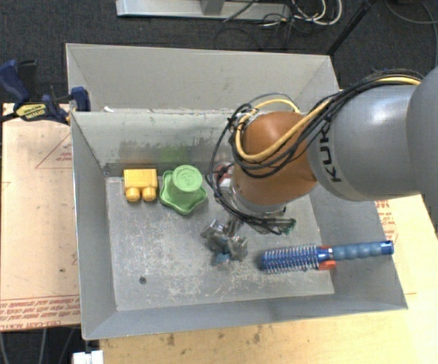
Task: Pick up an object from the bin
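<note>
Camera view: the grey arm [386, 142] comes in from the right, its orange cover [272, 158] looped with cables [243, 139], and the gripper [225, 245] is down low over the floor of the bin [98, 226], about the middle. It hangs over bare, scuffed metal, with no thing plainly in its grasp. Whether it is spread or closed, I cannot tell; the tip is a dark tangle from this angle.

Nearest to it is the blue brush [321, 255], lying flat at the front right with its bristle head just beside the gripper and its handle pointing right. Up and to the left sits a green round piece with a wavy rim [183, 189], near but apart. Left of that, close beside it, is a yellow block with two round knobs [140, 183], near the back wall.
</note>
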Tool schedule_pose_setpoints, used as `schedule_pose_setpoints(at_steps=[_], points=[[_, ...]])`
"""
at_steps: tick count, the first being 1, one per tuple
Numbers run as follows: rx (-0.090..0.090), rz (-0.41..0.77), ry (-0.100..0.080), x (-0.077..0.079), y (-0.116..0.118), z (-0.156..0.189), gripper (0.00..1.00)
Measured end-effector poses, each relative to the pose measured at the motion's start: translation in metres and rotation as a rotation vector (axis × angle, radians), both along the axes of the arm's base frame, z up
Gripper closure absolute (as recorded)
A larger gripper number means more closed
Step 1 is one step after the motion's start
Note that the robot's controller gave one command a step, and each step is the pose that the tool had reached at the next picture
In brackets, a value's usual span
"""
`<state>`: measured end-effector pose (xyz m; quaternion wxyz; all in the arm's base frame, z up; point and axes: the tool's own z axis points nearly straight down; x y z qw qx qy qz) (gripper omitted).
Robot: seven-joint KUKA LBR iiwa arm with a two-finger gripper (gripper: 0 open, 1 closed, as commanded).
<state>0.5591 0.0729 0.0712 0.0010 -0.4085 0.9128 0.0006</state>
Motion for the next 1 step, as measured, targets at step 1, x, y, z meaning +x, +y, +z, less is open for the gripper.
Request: schedule_pose_setpoints(at_steps=[1], points=[[0.002, -0.008, -0.008, -0.0308, 0.0215, 0.1297, 1.00]])
